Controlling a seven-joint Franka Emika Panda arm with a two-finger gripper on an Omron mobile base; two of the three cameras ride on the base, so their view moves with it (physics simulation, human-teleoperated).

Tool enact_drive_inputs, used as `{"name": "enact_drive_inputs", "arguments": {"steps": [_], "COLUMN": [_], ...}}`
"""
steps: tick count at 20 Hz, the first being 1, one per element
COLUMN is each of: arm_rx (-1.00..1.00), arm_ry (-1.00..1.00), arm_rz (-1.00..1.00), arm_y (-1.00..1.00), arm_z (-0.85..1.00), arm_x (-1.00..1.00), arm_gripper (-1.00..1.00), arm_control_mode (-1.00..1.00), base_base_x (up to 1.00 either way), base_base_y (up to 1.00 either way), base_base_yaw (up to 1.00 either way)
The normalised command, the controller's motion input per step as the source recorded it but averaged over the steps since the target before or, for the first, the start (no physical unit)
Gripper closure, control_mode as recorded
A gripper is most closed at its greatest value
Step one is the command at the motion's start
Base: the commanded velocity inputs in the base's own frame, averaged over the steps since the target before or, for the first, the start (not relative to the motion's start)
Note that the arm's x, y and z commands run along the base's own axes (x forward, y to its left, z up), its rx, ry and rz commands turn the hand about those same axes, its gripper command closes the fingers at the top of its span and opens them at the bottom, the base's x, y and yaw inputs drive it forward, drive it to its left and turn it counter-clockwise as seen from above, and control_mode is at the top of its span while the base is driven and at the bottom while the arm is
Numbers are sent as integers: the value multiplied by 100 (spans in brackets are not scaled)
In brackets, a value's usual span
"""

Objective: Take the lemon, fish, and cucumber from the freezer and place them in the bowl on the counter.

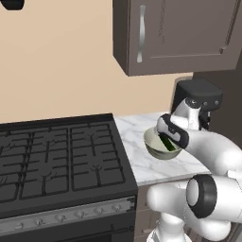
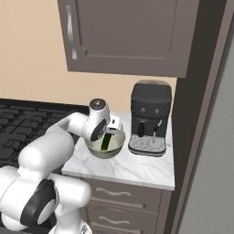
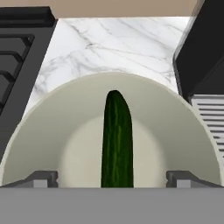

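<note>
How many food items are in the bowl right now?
1: a cucumber lying in the bowl on the counter, between the open jaws. The arm covers part of the bowl from the base cameras, so something small might be hidden.

Base views flank the bowl (shared); hand view looks down close

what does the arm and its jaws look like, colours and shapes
The arm is glossy white, built of fat rounded segments with dark grey to black bands and round caps at the joints. The gripper ends in two small dark grey, blocky fingertips with paler patches. No cables or markings are visible.
</note>
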Motion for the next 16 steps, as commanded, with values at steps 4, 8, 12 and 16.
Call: {"name": "enact_drive_inputs", "arguments": {"steps": [4,8,12,16], "arm_rx": [-2,-3,-4,-1], "arm_ry": [0,0,0,0], "arm_rz": [0,0,0,0], "arm_y": [9,14,29,28], "arm_z": [67,52,10,33], "arm_x": [-26,-55,-74,-78], "arm_gripper": [-100,-100,-100,-100], "arm_control_mode": [-100,-100,-100,-100], "base_base_x": [0,0,0,0], "base_base_y": [0,0,0,0], "base_base_yaw": [0,0,0,0]}}
